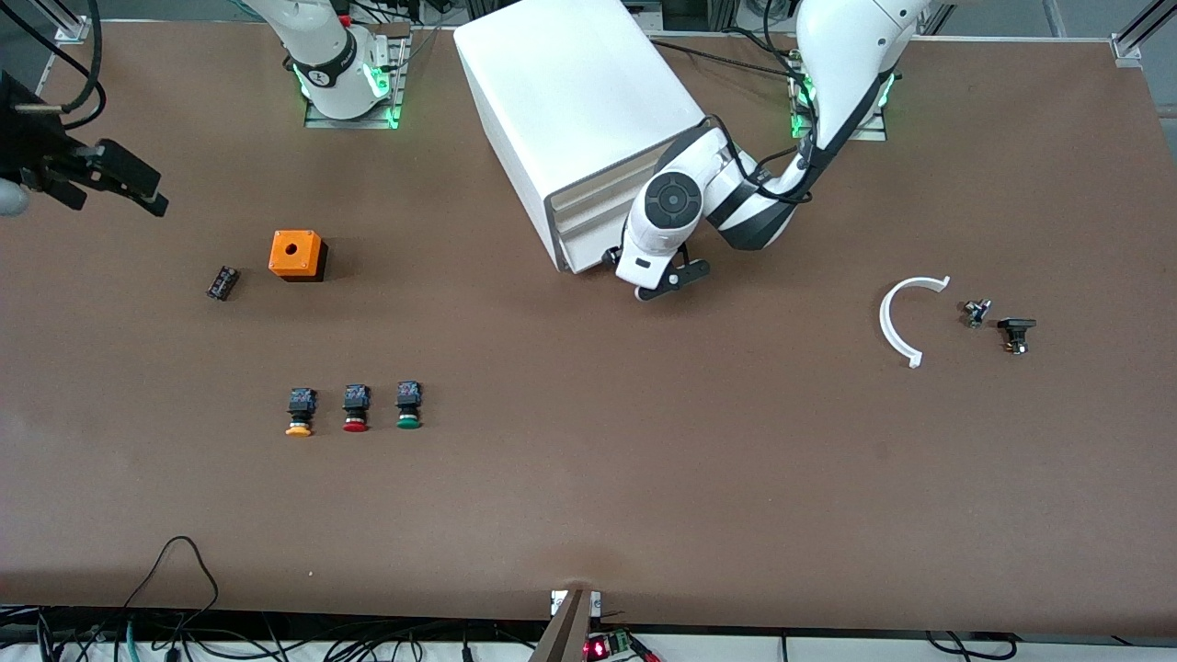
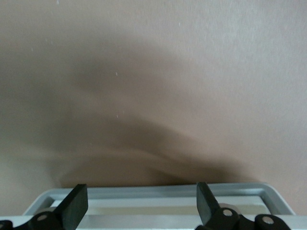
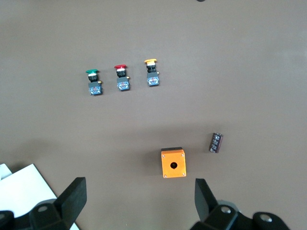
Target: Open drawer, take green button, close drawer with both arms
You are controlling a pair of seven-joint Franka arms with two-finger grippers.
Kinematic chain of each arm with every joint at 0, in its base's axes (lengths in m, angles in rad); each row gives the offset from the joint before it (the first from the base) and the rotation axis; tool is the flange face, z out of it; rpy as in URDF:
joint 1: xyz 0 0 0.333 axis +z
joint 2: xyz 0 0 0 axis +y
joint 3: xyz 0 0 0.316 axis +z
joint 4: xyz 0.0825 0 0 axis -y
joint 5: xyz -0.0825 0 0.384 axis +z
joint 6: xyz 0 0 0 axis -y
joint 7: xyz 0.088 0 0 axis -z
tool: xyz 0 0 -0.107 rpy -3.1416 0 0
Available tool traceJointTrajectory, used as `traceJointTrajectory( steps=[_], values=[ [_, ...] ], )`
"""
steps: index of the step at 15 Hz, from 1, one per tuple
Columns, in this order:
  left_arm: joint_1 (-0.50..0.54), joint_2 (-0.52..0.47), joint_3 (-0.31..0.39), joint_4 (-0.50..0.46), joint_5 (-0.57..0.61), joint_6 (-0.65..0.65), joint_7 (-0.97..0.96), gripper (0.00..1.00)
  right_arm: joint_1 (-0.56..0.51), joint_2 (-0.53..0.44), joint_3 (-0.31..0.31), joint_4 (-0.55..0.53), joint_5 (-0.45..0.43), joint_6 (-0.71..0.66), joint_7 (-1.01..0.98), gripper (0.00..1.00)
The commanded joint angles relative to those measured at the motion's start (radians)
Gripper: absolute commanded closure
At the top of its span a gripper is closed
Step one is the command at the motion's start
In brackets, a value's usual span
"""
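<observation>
Hovering low at the cabinet (image 1: 588, 119) front, our left gripper (image 1: 664, 283) has its fingers spread, and its wrist view shows a cream drawer (image 2: 158, 203) lip lying crosswise directly beneath the fingertips. So the drawer's long edge runs square across the jaws, and we judge the left arm the one to pull. Our right gripper (image 3: 139, 203), also spread, waits over the table's right-arm end, looking down toward the green button (image 1: 409, 405), which sits out on the table beside the red one (image 1: 356, 408), clearly nearer this arm.

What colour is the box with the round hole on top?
Orange box with a black base, clearest in the front view.
</observation>
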Motion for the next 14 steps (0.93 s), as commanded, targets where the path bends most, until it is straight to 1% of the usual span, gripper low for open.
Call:
traceJointTrajectory(
  steps=[1,4,8,10,12,14],
  values=[
    [0.001,-0.017,-0.038,-0.020,0.024,-0.009,-0.050,0.00,-0.012,-0.053,0.007,-0.075,-0.010,0.023,-0.021,0.00],
    [0.000,-0.017,-0.058,-0.032,0.024,-0.011,-0.063,0.00,-0.023,-0.094,0.012,-0.147,-0.010,0.084,-0.019,0.00],
    [-0.002,-0.014,-0.060,-0.034,0.024,-0.011,-0.063,0.00,-0.026,-0.082,0.014,-0.126,-0.001,0.077,0.005,0.00],
    [0.001,-0.016,-0.066,-0.030,0.024,-0.037,-0.061,0.00,-0.023,-0.079,0.015,-0.123,0.005,0.072,0.066,0.00],
    [0.015,-0.024,-0.067,-0.018,0.024,-0.061,-0.046,0.00,-0.019,-0.075,0.018,-0.117,0.002,0.070,0.047,0.00],
    [0.032,-0.042,-0.066,0.011,0.029,-0.103,-0.040,0.00,-0.008,-0.075,0.018,-0.112,0.003,0.069,-0.019,0.00]
  ],
)
